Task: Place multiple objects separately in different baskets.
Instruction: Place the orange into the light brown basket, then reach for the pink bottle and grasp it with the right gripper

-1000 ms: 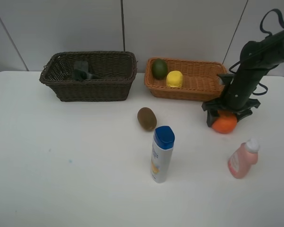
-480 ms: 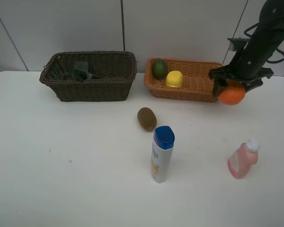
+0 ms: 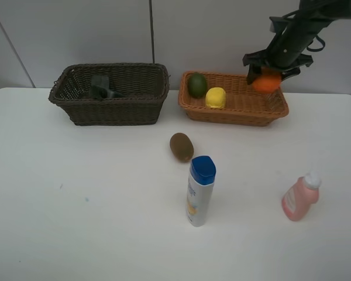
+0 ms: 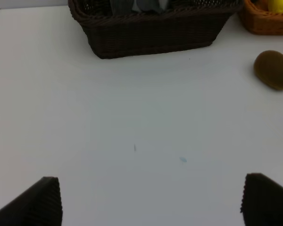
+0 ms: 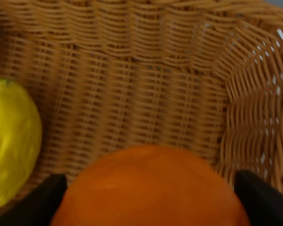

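My right gripper (image 3: 268, 69) is shut on the orange (image 3: 266, 82) and holds it in the air above the right end of the light tan basket (image 3: 237, 114). The right wrist view shows the orange (image 5: 151, 188) between the fingertips (image 5: 37, 200), over the basket's weave (image 5: 132, 94), with the yellow lemon (image 5: 9, 141) beside it. The lemon (image 3: 215, 97) and a dark green fruit (image 3: 197, 85) lie in that basket. A brown kiwi (image 3: 181, 146), a white blue-capped bottle (image 3: 200, 190) and a pink bottle (image 3: 300, 196) are on the table. My left gripper (image 4: 151, 200) is open over bare table.
The dark brown basket (image 3: 111, 111) stands at the back left with a dark green item (image 3: 100, 88) inside. A white wall rises just behind both baskets. In the left wrist view the kiwi (image 4: 272, 69) lies ahead near the dark basket (image 4: 155, 33).
My right gripper has lifted the orange off the table at the right and carried it up and back to above the tan basket. The left gripper has not moved.
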`<state>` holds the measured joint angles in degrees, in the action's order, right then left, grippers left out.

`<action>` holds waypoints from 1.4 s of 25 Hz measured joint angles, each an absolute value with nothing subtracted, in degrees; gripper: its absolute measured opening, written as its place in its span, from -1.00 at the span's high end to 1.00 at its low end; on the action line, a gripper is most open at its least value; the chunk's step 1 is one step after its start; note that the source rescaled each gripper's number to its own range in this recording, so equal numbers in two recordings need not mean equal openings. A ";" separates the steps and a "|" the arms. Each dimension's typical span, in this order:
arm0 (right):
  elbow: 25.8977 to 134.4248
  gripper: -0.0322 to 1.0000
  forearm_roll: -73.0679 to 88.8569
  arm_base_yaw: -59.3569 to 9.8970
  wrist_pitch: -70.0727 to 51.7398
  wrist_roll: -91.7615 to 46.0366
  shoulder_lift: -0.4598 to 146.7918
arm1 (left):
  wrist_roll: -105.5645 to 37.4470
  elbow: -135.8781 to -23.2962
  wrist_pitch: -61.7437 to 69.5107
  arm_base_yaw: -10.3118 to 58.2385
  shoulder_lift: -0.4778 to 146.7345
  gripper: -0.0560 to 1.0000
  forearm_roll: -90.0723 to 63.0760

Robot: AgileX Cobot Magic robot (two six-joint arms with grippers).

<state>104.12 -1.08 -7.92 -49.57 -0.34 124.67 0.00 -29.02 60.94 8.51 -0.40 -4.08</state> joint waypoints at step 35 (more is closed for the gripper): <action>59.06 -1.00 2.72 -13.69 -69.96 5.12 80.13 | 0.00 -29.02 60.94 8.51 -0.40 -1.00 -4.08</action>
<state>59.06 2.72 -13.69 -69.96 5.12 80.13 0.00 -29.02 60.94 8.51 -0.40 -4.08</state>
